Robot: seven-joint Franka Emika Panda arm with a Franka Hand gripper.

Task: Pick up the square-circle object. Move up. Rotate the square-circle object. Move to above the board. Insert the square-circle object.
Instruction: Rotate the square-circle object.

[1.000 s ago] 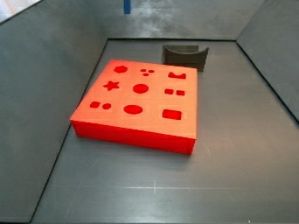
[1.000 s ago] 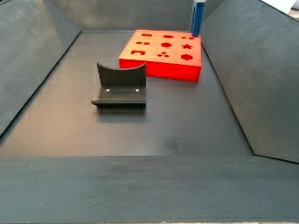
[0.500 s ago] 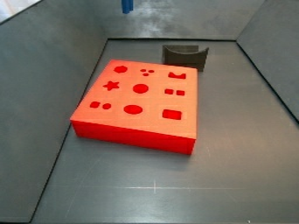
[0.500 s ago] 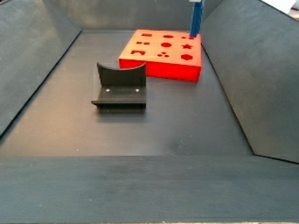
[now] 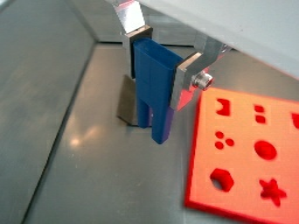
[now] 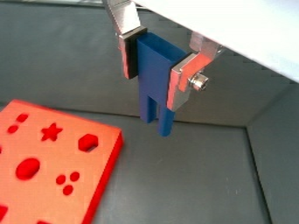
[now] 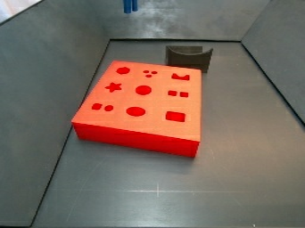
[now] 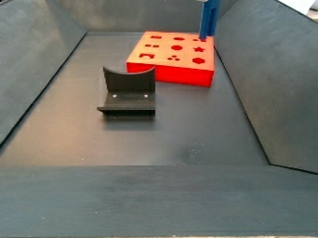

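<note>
In both wrist views my gripper point(image 5: 162, 66) point(image 6: 155, 70) is shut on the square-circle object point(image 5: 152, 87) point(image 6: 156, 101), a slim blue peg hanging upright with its two prongs pointing down. It hangs in the air beside the board's edge, not over the holes. The board point(image 5: 243, 162) point(image 6: 52, 153) is a flat red block cut with star, circle and square holes. In both side views only the blue peg point(image 7: 130, 5) point(image 8: 210, 19) shows at the upper frame edge, near a far corner of the board point(image 7: 161, 102) point(image 8: 180, 76). The fingers are out of frame there.
A dark grey curved holder point(image 7: 188, 56) point(image 8: 126, 90) stands on the floor apart from the board. Grey sloped walls enclose the work floor on all sides.
The blue peg has turned in place at the top of both side views. Board and holder have not moved.
</note>
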